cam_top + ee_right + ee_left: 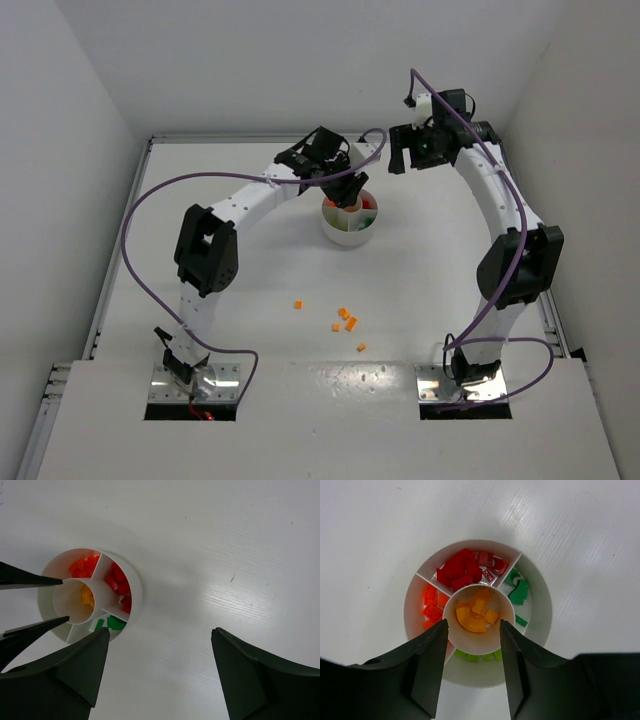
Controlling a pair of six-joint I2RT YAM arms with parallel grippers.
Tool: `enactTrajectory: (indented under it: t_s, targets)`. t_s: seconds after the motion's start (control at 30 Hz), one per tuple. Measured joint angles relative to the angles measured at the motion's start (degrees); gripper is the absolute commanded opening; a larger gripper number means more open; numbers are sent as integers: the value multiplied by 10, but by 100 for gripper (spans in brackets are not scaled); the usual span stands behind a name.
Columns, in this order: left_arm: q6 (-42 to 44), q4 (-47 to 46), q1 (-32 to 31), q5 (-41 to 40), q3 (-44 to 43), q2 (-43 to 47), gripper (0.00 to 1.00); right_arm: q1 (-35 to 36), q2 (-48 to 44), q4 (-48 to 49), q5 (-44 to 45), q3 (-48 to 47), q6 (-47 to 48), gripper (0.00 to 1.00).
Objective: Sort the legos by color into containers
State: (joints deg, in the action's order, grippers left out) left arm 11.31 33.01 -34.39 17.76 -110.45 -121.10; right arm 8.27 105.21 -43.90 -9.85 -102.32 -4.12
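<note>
Near: five loose orange legos (351, 322) lie scattered on the tabletop (250, 330), just beyond the arm bases and well apart from the dish. They are not yet sorted.

Middle: the round white dish (345, 236) sits at centre-far. In the left wrist view its central cup (470, 642) holds yellow-orange pieces (472, 620). Red bricks (460, 570) fill the far wedge, orange bricks (432, 605) the left wedge and dark green bricks (517, 592) the right. Lime bricks (477, 656) show at the near edge.

The left gripper (473, 625) hangs right over the cup, jaws released and straddling its rim with nothing between them. I judge this to be the drop-off step.

To do it well:
- Lift straight up before swinging away, since a fingertip catching the cup wall could tip or drag the dish.
- Check the loose bricks' shade against the left wedge and the cup. The overhead view cannot tell which they match.
- Pick one brick at a time.

Far right: the right gripper (160, 632) is spread wide and empty, beside the dish and clear of it. It is best kept there while the left arm works.
</note>
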Motion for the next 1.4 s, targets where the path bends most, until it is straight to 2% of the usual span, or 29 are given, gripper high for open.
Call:
enactTrajectory:
  t_s: [0.17,0.27,0.3,0.33,0.43,0.47,0.57,0.73,0.8,0.9,1.1,1.4]
  targets:
    - [-3,-2,3,5,0,0,49,0,0,0,-14,0,3,79]
    - [-32,-32,20,19,25,14,57,0,-5,7,-35,21,21,76]
    - [-51,-43,31,22,43,26,61,1,-12,5,-42,38,31,76]
    - [-69,-52,44,24,57,39,69,3,-20,5,-52,60,42,73]
    - [-123,-63,99,21,76,79,81,18,-50,-5,-79,129,73,71]
    - [-139,-67,122,20,76,94,88,33,-61,-12,-86,151,82,70]
    - [-173,-66,183,3,76,143,99,106,-76,-13,-90,191,103,67]
    - [-210,-35,260,-47,83,223,99,289,-59,19,-66,220,110,66]
    - [-224,-22,293,-53,106,257,99,356,-27,35,-54,210,109,66]
    - [-236,-3,351,-50,160,306,99,420,38,55,-32,191,106,69]
    - [-233,39,444,-27,244,361,99,476,132,62,29,189,104,69]
    - [-215,59,456,22,289,409,99,508,159,77,78,185,95,69]
